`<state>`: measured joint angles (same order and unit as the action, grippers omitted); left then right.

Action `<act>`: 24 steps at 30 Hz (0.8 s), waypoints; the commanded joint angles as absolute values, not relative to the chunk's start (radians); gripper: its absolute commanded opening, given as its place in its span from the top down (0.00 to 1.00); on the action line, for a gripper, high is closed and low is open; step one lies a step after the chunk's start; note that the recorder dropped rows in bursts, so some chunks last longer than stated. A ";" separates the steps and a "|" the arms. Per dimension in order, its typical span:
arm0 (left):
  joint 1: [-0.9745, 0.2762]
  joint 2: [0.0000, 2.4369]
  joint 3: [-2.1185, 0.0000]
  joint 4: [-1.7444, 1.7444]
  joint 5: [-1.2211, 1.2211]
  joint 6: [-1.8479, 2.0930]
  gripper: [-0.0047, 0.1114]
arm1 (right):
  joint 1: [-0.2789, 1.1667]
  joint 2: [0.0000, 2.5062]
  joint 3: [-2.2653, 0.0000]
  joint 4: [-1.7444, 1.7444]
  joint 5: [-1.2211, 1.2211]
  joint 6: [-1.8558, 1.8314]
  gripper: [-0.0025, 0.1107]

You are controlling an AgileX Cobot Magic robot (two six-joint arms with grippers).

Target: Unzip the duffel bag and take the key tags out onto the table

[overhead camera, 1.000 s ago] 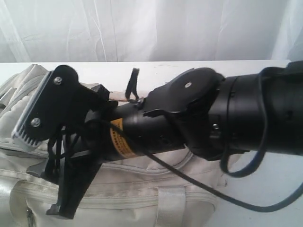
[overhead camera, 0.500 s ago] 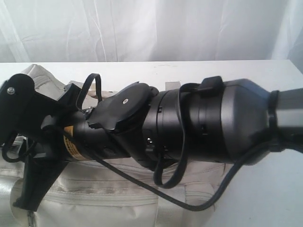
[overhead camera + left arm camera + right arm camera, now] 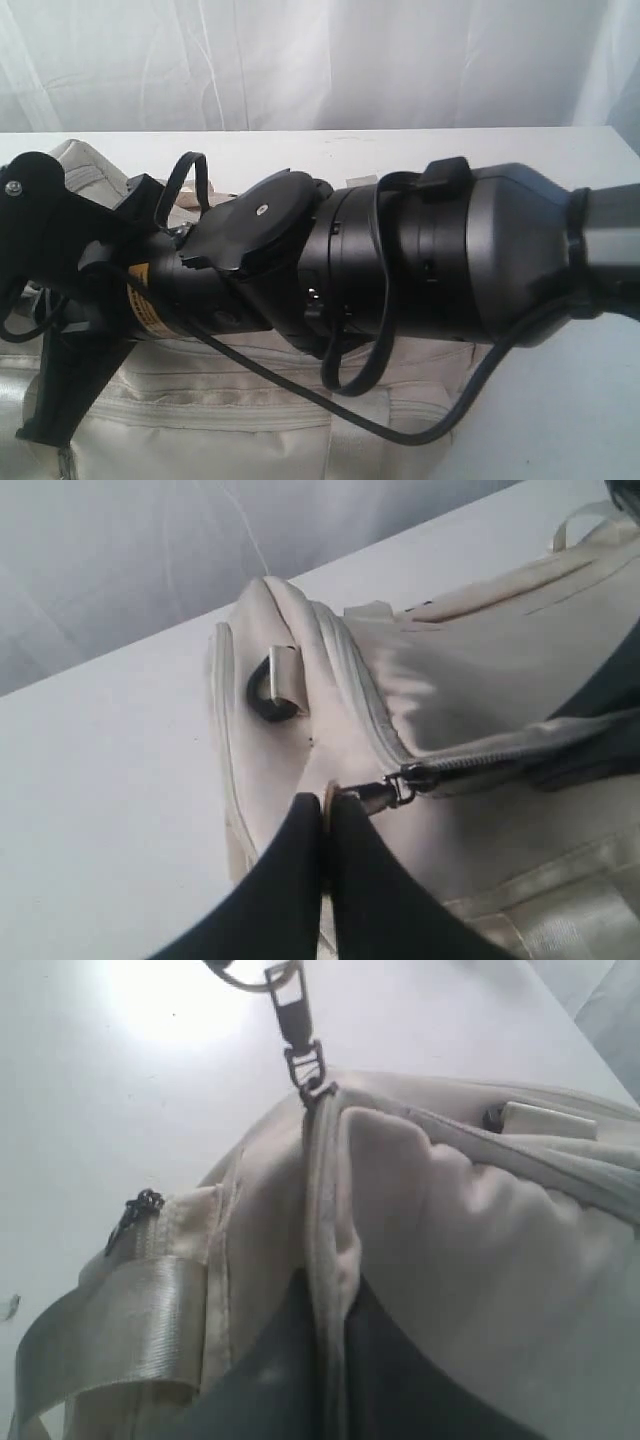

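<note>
The cream-beige duffel bag (image 3: pixel 450 680) lies on the white table (image 3: pixel 100 780). My left gripper (image 3: pixel 327 815) is shut on the zipper pull (image 3: pixel 360 798) of the top zipper, near the bag's end with a black D-ring (image 3: pixel 268 692). Behind the slider (image 3: pixel 408 778) the zipper is still closed. My right gripper (image 3: pixel 328 1305) is shut on a fold of the duffel bag (image 3: pixel 470 1220) along its zipper seam. The key tags are out of view.
A thick black arm (image 3: pixel 400 270) with loose cables crosses the exterior view from the right and hides most of the duffel bag (image 3: pixel 250 420). A second zipper pull (image 3: pixel 295 1020) hangs off the bag's end. A webbing handle (image 3: pixel 110 1330) lies beside it. A white curtain (image 3: pixel 320 60) backs the table (image 3: pixel 570 420).
In the exterior view the black arm has swung well to the left across the bag, then dipped slightly; its gripper end now sits at the left edge.
</note>
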<state>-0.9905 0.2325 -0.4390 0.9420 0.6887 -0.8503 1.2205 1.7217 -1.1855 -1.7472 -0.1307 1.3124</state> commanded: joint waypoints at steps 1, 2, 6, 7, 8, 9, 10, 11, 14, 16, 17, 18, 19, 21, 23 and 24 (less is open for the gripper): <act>-0.990 0.241 -0.444 1.085 0.742 -0.887 0.96 | 1.218 1.718 -1.185 -1.744 -0.132 1.303 0.98; -0.990 0.247 -0.442 1.099 0.752 -0.900 0.96 | 1.218 1.718 -1.185 -1.744 -0.141 1.301 0.98; -0.990 0.297 -0.442 1.163 0.777 -0.929 0.96 | 1.218 1.718 -1.185 -1.744 -0.156 1.301 0.98; -0.990 0.314 -0.442 1.193 0.777 -0.945 0.96 | 1.218 1.718 -1.185 -1.744 -0.156 1.301 0.98; -0.990 0.331 -0.442 1.218 0.777 -0.963 0.96 | 1.218 1.718 -1.185 -1.744 -0.156 1.301 0.98; -0.990 0.351 -0.442 1.248 0.777 -0.984 0.96 | 1.218 1.718 -1.185 -1.744 -0.156 1.301 0.98; -0.990 0.370 -0.442 1.278 0.778 -1.006 0.96 | 1.218 1.718 -1.185 -1.744 -0.156 1.301 0.98; -0.990 0.385 -0.442 1.308 0.778 -1.026 0.96 | 1.218 1.718 -1.185 -1.744 -0.156 1.301 0.98; -0.990 0.439 -0.442 1.374 0.780 -1.110 0.96 | 1.218 1.718 -1.185 -1.744 -0.156 1.301 0.98; -0.990 0.473 -0.442 1.418 0.780 -1.178 0.96 | 1.218 1.718 -1.185 -1.744 -0.156 1.301 0.98; -0.990 0.489 -0.442 1.441 0.780 -1.208 0.96 | 1.218 1.718 -1.185 -1.744 -0.156 1.301 0.98; -0.990 0.504 -0.442 1.473 0.780 -1.247 0.96 | 1.218 1.718 -1.185 -1.744 -0.159 1.301 0.98; -0.990 0.518 -0.442 1.508 0.780 -1.292 0.96 | 1.218 1.718 -1.185 -1.744 -0.161 1.301 0.98; -0.990 0.542 -0.442 1.563 0.784 -1.365 0.96 | 1.218 1.718 -1.185 -1.744 -0.165 1.301 0.98; -0.990 0.564 -0.442 1.597 0.791 -1.409 0.96 | 1.218 1.718 -1.185 -1.744 -0.165 1.301 0.98; -0.990 0.578 -0.442 1.601 0.801 -1.424 0.96 | 1.218 1.718 -1.185 -1.744 -0.165 1.301 0.98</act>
